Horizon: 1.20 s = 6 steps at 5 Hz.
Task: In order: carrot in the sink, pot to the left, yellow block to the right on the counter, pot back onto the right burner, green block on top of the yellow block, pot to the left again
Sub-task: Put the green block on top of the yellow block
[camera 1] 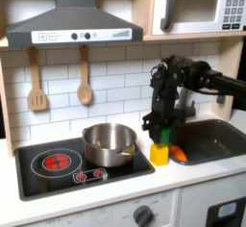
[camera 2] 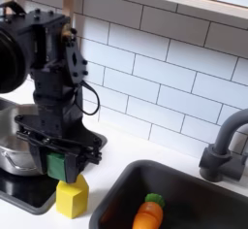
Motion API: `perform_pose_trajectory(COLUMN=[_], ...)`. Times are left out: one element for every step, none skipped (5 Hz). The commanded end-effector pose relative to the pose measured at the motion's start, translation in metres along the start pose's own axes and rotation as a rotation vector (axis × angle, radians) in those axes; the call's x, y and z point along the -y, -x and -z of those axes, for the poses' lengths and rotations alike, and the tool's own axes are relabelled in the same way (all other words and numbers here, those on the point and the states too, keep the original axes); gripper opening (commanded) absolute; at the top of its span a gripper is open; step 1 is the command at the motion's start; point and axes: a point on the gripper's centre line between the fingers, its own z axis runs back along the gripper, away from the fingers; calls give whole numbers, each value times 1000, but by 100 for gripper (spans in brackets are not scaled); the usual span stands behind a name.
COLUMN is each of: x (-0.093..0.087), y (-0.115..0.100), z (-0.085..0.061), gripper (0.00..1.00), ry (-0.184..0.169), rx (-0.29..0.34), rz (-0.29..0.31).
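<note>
gripper point(camera 2: 62, 161) clenched on green block point(camera 2: 60, 163), just above the yellow block point(camera 2: 72, 196), gap or contact unclear | yellow block on bench point(camera 1: 115, 194) between cooktop and sink point(camera 2: 208, 189) | carrot point(camera 2: 146, 214) in sink at yellow block's 4 o'clock | pot point(camera 1: 109, 144) on cooktop, at 9 o'clock of the blocks in the first exterior view

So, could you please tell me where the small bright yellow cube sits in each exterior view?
First exterior view: the small bright yellow cube sits centre-right on the counter, between the shiny steel pot and the dark grey sink.
Second exterior view: bottom left, below the gripper.
Shared landmark: the orange toy carrot beside it.
</note>
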Motion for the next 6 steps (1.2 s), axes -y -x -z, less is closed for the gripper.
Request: perform_pose_trajectory(x=[-1, -3, -2, 0, 1, 0], y=[2, 2, 1, 3, 5, 6], z=[7, 6, 7, 8, 10, 14], gripper=[0, 0, 0, 0, 0, 0], ry=[-2, 2, -1, -2, -2, -4], rx=[-22, -22, -24, -26, -33, -40], rz=[-20, -27, -24, -15, -13, -16])
